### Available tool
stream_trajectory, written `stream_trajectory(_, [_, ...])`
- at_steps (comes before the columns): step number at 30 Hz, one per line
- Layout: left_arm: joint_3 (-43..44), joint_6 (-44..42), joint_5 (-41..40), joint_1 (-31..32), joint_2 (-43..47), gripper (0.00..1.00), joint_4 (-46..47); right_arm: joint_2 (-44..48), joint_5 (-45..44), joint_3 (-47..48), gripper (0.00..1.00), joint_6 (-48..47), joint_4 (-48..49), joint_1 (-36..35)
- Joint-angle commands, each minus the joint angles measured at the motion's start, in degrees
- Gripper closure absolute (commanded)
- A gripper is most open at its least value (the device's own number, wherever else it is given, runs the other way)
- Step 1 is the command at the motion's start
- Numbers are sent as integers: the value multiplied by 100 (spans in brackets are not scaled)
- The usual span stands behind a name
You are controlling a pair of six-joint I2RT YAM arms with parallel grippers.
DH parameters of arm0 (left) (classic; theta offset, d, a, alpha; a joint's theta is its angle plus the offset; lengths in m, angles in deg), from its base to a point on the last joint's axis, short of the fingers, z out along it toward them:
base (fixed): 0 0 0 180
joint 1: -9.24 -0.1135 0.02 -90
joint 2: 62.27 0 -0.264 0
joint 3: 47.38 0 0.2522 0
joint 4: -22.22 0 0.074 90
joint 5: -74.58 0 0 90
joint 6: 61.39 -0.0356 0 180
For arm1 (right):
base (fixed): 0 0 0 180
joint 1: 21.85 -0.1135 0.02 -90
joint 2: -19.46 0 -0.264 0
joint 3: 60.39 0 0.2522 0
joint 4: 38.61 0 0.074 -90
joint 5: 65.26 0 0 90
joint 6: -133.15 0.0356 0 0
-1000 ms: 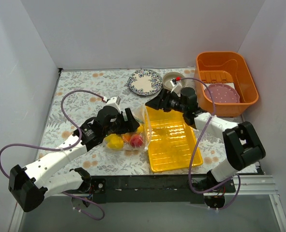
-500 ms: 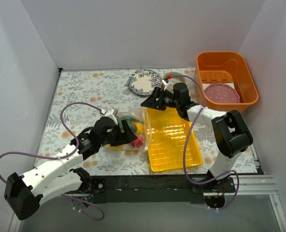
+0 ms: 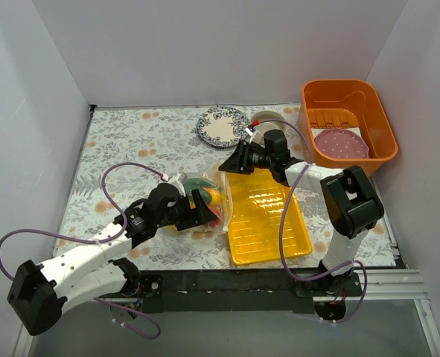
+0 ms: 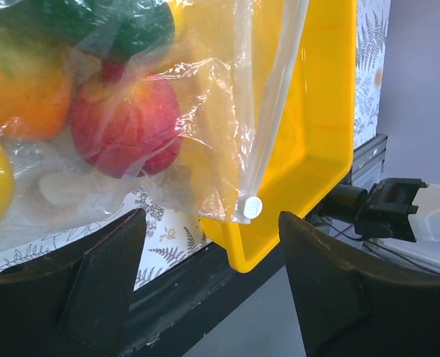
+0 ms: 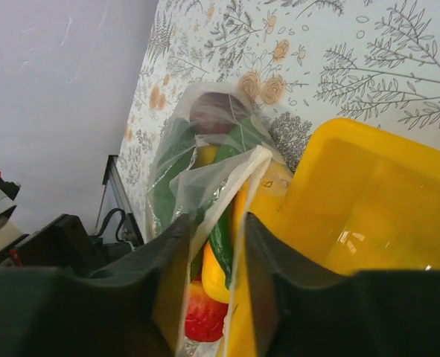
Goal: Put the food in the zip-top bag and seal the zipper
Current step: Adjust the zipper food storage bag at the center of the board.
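The zip-top bag (image 3: 203,195) lies left of the yellow tray, with the food inside: a red piece (image 4: 126,123), an orange one (image 4: 18,89), a green cucumber (image 5: 221,234) and a dark purple piece (image 5: 216,111). The zipper (image 4: 275,97) ends in a white slider (image 4: 249,207) at the near corner. My left gripper (image 4: 212,275) stands open just short of that corner, nothing between its fingers. My right gripper (image 5: 214,260) has its jaws narrow around the bag's (image 5: 205,134) far mouth edge. The two lips hang in the gap, still apart.
The yellow ribbed tray (image 3: 268,223) touches the bag's right side. A patterned plate (image 3: 223,126) and a small bowl (image 3: 268,119) sit behind it. An orange basin (image 3: 372,111) with a pink plate stands at the back right. White walls close in the table.
My right gripper moved left to the bag's mouth and narrowed its jaws around it. My left gripper slid along the bag toward the near corner with the slider.
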Motion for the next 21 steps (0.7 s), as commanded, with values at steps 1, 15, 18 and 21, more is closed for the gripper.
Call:
stream_trajectory(1, [-34,45,191,97,-79,29,226,-29,183,225,68,33,241,26])
stream_trajectory(15, [-131,132,199,219,-124,30,314,550,-932,-381,99,235,636,105])
stream_trajectory(18, [-96,115,156,316,-211,30,367,551,-942,-425,99,314,715,114])
stream_trajectory(21, [-26,106,59,439,-343,30,393,542,-942,-495,99,384,777,114])
